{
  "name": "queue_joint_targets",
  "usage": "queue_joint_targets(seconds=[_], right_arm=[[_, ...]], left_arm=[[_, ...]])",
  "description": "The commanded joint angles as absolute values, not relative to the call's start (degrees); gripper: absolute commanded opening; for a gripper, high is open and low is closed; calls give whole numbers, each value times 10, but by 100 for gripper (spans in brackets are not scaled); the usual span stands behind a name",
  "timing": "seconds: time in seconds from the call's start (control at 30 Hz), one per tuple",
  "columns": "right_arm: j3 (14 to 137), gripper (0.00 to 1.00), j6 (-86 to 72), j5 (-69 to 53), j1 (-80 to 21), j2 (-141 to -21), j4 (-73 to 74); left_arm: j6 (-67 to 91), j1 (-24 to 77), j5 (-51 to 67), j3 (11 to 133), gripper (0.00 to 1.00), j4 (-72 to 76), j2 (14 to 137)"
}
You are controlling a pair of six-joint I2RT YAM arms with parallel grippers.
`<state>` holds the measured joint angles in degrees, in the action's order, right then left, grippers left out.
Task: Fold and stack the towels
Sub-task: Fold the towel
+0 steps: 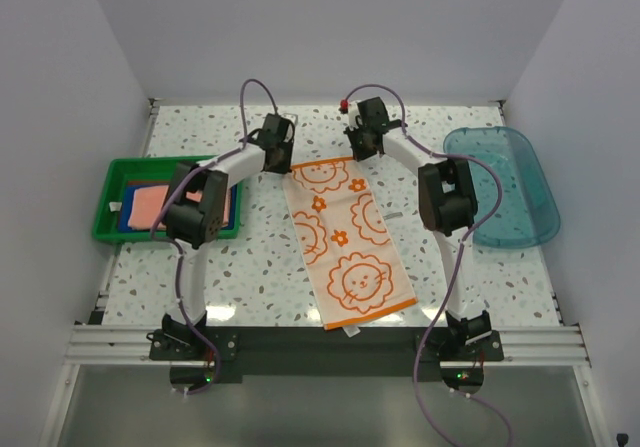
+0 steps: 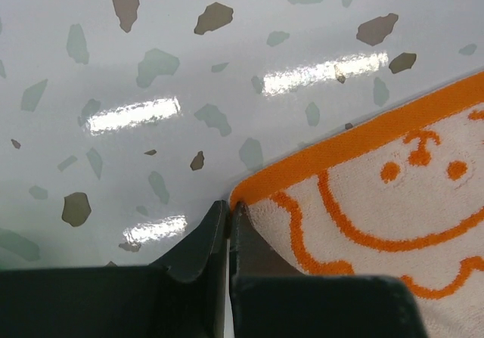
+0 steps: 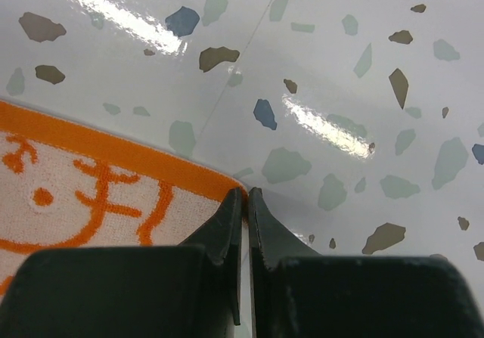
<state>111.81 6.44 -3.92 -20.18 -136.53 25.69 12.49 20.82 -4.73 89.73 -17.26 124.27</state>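
Note:
A white towel (image 1: 345, 242) with orange flower and lion outlines lies spread flat in the middle of the table, long side running away from me. My left gripper (image 1: 286, 163) is at its far left corner. In the left wrist view the jaws (image 2: 229, 204) are shut, with the towel's corner (image 2: 363, 179) pinched at their tips. My right gripper (image 1: 357, 154) is at the far right corner. There too the jaws (image 3: 246, 192) are shut on the white towel's border (image 3: 113, 153). A pink towel (image 1: 150, 204) lies on a blue towel (image 1: 131, 218) in the green tray.
The green tray (image 1: 150, 235) stands at the left edge, partly under my left arm. A clear blue tub (image 1: 505, 182) lies at the right. The speckled tabletop (image 1: 240, 267) surrounds the towel, with white walls on three sides.

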Motion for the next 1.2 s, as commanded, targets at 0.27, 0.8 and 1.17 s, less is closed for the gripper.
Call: queue_joint_targets(seconds=[0.27,0.8,1.17], right_arm=[[1174,0,81,46,-183,-1308,227],[1145,0,131,41,-179,-1224,122],[971,0,97,5,-181,-1057,251]], left_arm=[[63,197,-89,1088,0,-231,1298],[-20,183,-58,1102,0,-156,1230],[37,185,38,931,0,-194,1065]])
